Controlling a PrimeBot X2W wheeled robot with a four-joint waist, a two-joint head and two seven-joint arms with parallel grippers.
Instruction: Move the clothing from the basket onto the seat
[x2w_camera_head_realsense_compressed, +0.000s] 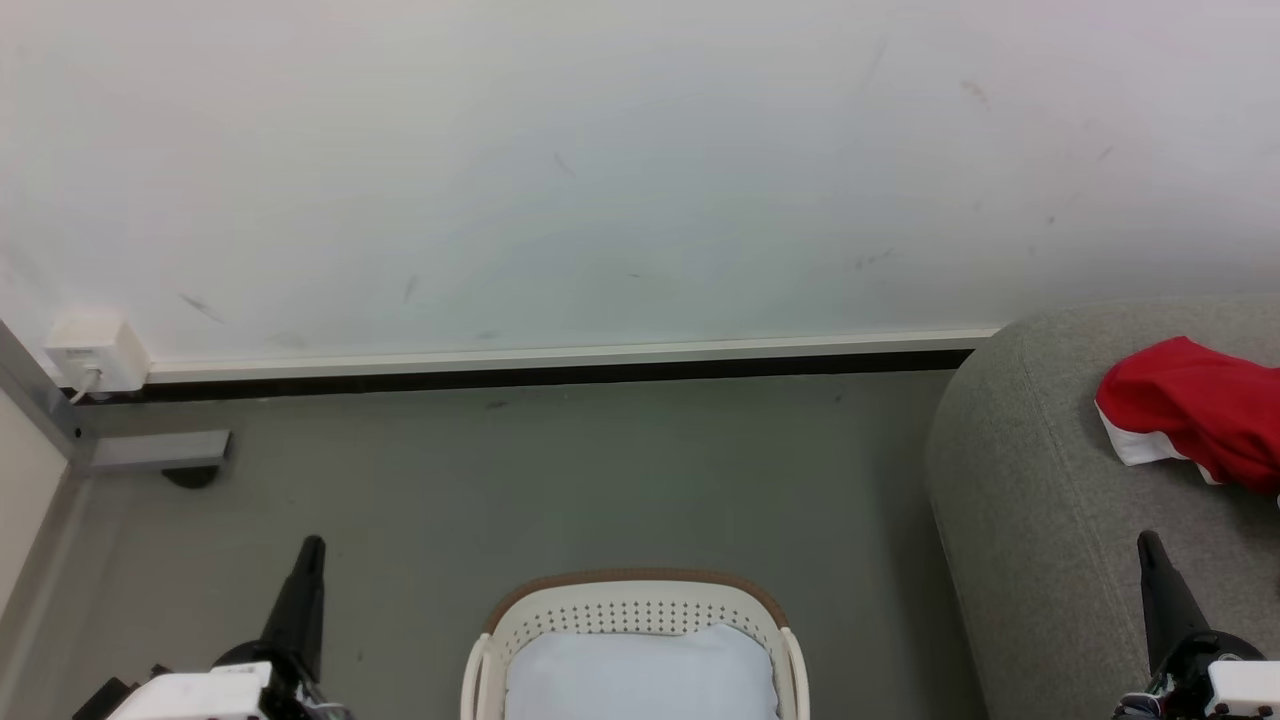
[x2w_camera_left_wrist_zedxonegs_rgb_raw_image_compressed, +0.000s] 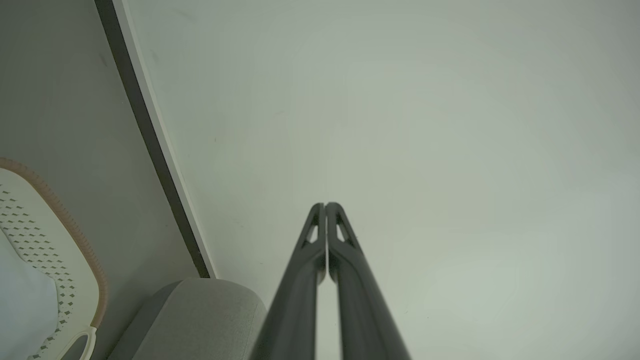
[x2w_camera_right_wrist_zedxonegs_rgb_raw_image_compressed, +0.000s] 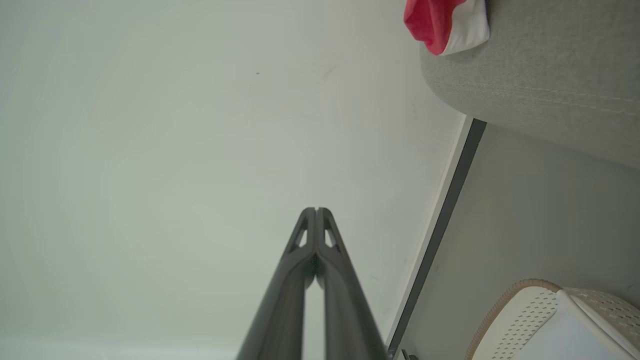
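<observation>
ok so the clothing (x2w_camera_head_realsense_compressed: 1195, 415) is lying up on the grey seat (x2w_camera_head_realsense_compressed: 1040, 520), way over at the right edge of the head view. It's bunching up in a bright red heap, with a strip of white trim showing along its lower left edge. The right wrist view is catching the same red and white bit hanging just over the seat's rounded edge.

The basket (x2w_camera_head_realsense_compressed: 640, 612) is sitting on the floor (x2w_camera_head_realsense_compressed: 560, 470) at the bottom middle of the head view, to the left of the seat with a strip of floor between them. A pale white-blue cloth (x2w_camera_head_realsense_compressed: 640, 675) is filling the inside of it, looking kinda like a cushion.

The left pincer (x2w_camera_head_realsense_compressed: 312, 547) is hanging at the lower left, over the floor and apart from the basket, pointing toward the wall (x2w_camera_head_realsense_compressed: 600, 170). In its own wrist view its two dark fingers are pressing together tip to tip.

The right pincer (x2w_camera_head_realsense_compressed: 1148, 542) is hanging at the lower right, showing against the seat and apart from the clothing. Its fingers are pressing tight against each other too.

A skirting board (x2w_camera_head_realsense_compressed: 560, 355) is running along the bottom of the wall, and a small white socket box (x2w_camera_head_realsense_compressed: 95, 352) is sitting at its left end
</observation>
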